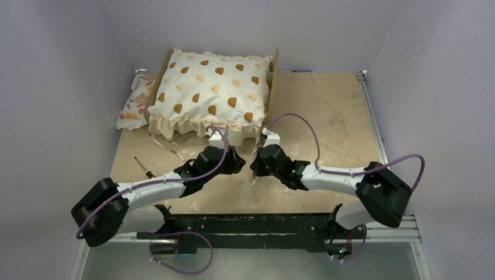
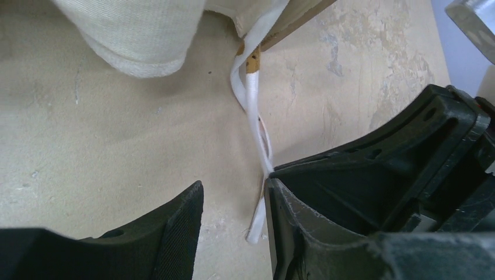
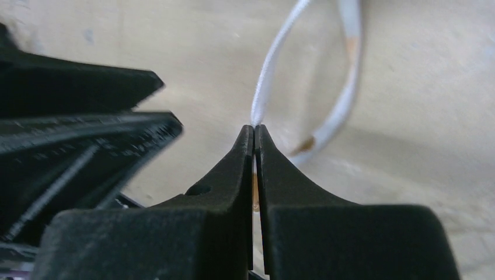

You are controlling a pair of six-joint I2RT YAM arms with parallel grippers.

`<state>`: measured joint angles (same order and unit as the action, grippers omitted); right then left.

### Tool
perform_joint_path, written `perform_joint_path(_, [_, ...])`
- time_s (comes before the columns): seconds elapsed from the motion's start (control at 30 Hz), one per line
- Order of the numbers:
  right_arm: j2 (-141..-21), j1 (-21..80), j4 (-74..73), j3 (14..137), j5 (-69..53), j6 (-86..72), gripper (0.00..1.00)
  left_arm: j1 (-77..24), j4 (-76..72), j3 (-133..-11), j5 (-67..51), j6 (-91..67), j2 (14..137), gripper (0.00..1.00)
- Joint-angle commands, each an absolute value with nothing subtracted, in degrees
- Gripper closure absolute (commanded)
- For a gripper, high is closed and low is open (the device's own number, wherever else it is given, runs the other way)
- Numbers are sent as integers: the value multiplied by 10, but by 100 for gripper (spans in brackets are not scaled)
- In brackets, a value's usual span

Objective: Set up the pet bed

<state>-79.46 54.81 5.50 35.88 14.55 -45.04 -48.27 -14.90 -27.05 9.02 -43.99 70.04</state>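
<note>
While a floral pillow (image 1: 135, 105) lies near the table's (image 1: 327, 111) far left corner and the pet bed (image 1: 273, 81) stands just right of it along the far edge, bear-print cushion (image 1: 213, 87) on top, the step in hand looks to be fastening the cushion's white tie (image 2: 252, 99) at the frame's near right corner. The left pincer (image 2: 234, 192) stands about half open, empty, the tie beyond its fingertips, unclamped; the right pincer (image 3: 254, 131) is fully closed, pinching a strand at its tips. Next, I judge, the left must close on the free strand so both can be knotted.
</note>
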Motion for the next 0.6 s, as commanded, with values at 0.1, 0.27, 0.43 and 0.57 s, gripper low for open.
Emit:
perform_joint_path(0.1, [-882, 551, 159, 421, 61, -429, 82, -480, -127, -258, 138, -443, 650, 58])
perform_joint_path(0.27, [-881, 551, 142, 420, 26, -381, 59, -480, -100, -258, 162, -433, 630, 58])
perform_joint_path(0.43, [-809, 551, 55, 379, 110, -367, 51, -479, -96, -262, 171, -422, 633, 58])
perform_joint_path(0.57, [-779, 551, 2, 361, 184, -378, 52, -478, -105, -274, 169, -414, 658, 58])
